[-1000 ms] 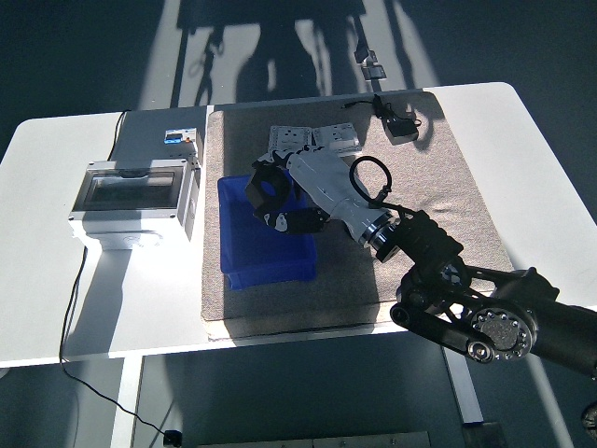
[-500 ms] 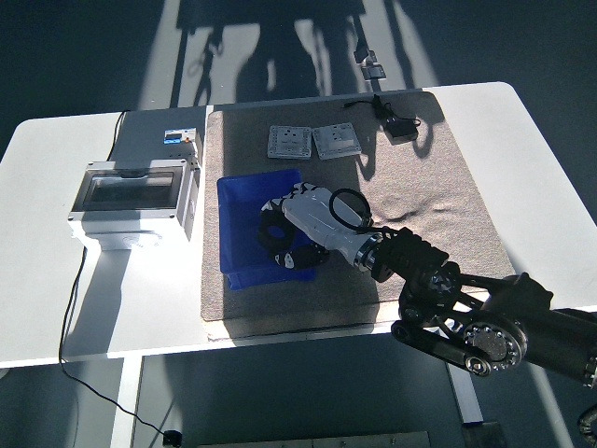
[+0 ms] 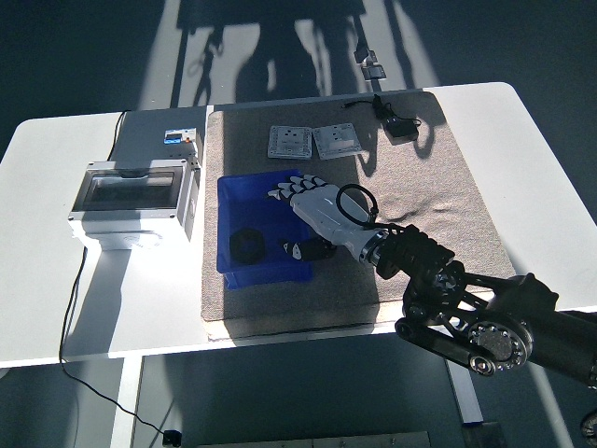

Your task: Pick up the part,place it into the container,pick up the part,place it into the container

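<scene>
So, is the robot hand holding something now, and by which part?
Nothing is held. The right hand is open over the blue container, and the black part lies free inside it.

A small black round part [image 3: 247, 245] lies flat on the floor of the blue container [image 3: 231, 201], toward its left side. The container is a shallow, open rectangular tray sitting on a grey mat. Two pale square plate-like parts [image 3: 288, 141] [image 3: 337, 140] lie side by side beyond it.
</scene>
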